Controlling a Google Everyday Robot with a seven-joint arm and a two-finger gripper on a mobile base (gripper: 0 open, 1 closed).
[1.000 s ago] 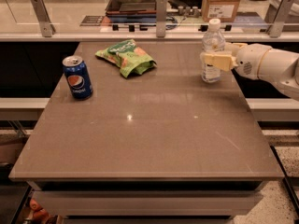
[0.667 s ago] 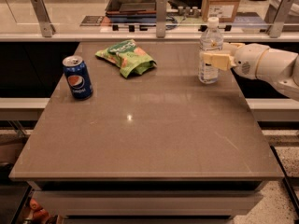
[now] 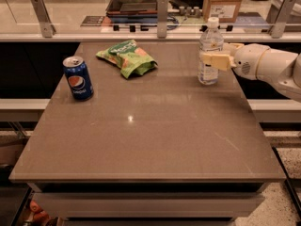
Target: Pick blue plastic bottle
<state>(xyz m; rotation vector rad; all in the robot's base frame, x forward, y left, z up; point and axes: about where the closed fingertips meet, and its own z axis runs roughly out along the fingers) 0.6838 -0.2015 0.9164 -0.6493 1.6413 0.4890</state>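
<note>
The blue plastic bottle is a tall clear bottle with a white cap and a white label. It is upright at the far right of the brown table, with its base at or just above the surface. My gripper reaches in from the right on a white arm. It is closed around the bottle's middle, with one cream finger across the front of the label and the other behind.
A blue Pepsi can stands at the left of the table. A green snack bag lies at the far centre. A glass rail with metal posts runs along the far edge, with a cardboard box beyond it.
The gripper and the bottle have shifted together a little to the left. The can and the snack bag have not moved.
</note>
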